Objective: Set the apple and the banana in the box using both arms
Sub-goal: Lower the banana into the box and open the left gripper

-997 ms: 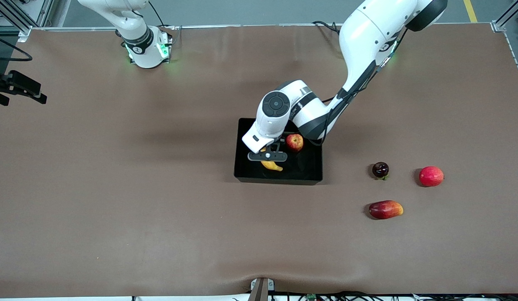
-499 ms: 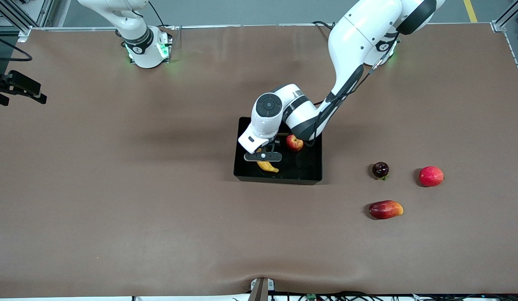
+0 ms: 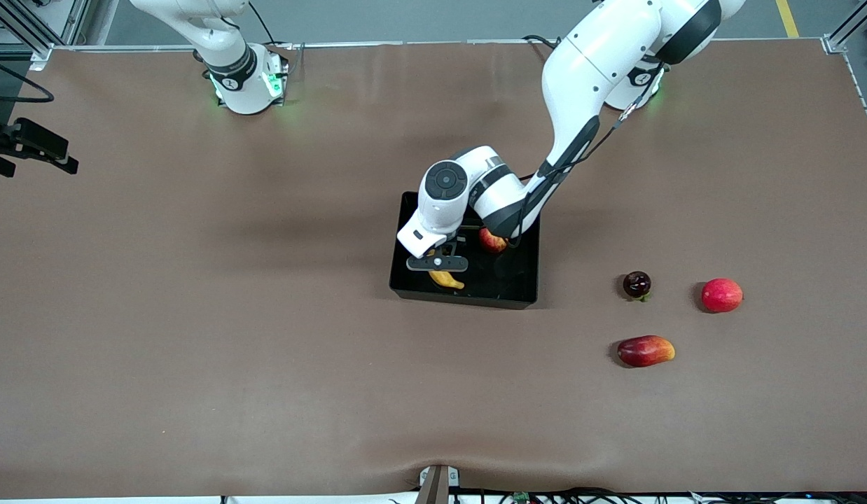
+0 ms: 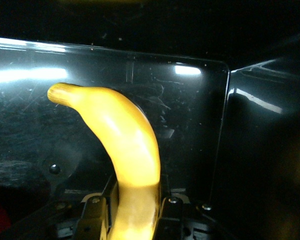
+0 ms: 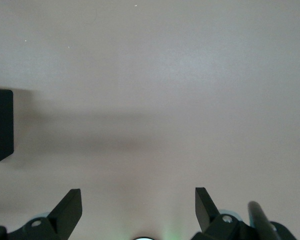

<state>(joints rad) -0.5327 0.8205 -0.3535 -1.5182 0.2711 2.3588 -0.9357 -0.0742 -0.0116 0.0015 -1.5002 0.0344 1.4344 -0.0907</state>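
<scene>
We have the left hand (image 3: 438, 264) down inside the box (image 3: 521, 290), closed on the banana (image 3: 446, 279), which it grips around the middle so that the long axis runs out from between the fingers toward the box wall nearest the front camera. In the left wrist view the banana (image 4: 121, 145) curves away over the glossy black floor of the box (image 4: 190, 100), its far tip close to that floor (whether it already touches we cannot tell). That is what the coming move turns on, in our judgement: the fruit lies lengthwise within the walls, so letting go should leave it lying flat inside. The apple (image 3: 492, 241) already sits in the box, beside the banana toward the left arm's end and half hidden under the left arm's wrist. The right hand (image 5: 138, 207) waits with its fingers spread wide and empty over bare tabletop (image 3: 195, 315), near the right arm's end, well apart from the box.
</scene>
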